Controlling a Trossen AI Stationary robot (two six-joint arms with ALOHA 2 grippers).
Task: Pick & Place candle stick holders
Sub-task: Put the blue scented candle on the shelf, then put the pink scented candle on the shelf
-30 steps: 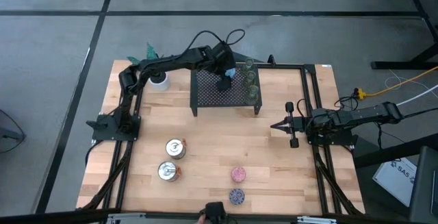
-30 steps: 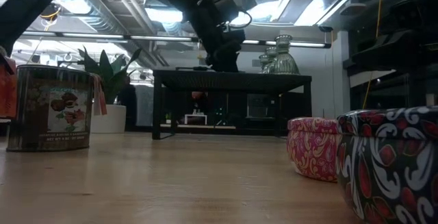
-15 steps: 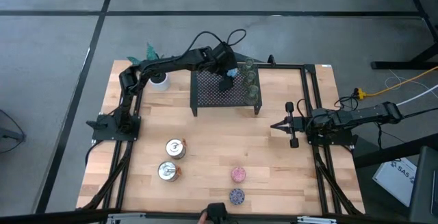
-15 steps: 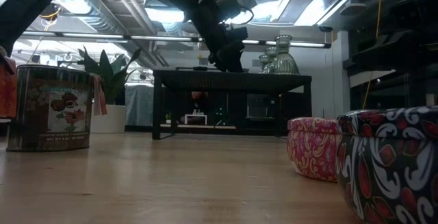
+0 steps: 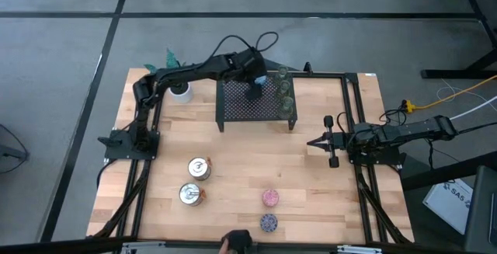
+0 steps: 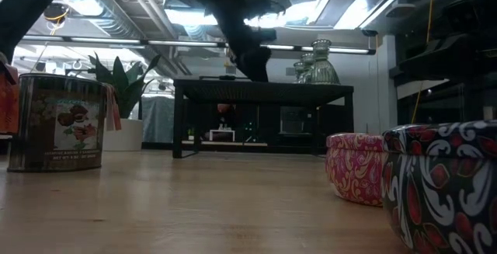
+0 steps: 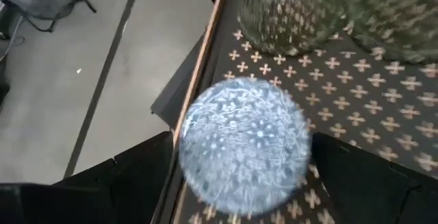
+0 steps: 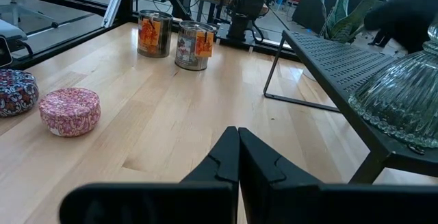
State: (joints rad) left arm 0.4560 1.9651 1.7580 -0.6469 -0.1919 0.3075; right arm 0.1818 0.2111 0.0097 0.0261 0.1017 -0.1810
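**A wooden bench in a grey-floored workshop**

The pale butcher-block wooden table [image 5: 233, 184] stands on a grey concrete floor [image 5: 62, 52] crossed by dark straight lines. A yellow cable [image 5: 423, 105] trails off beside the table's edge. From table height, long bright ceiling lights [image 6: 186, 17] hang among exposed ducts and beams, and dark shelving [image 6: 443, 60] fills one side of the room beyond.
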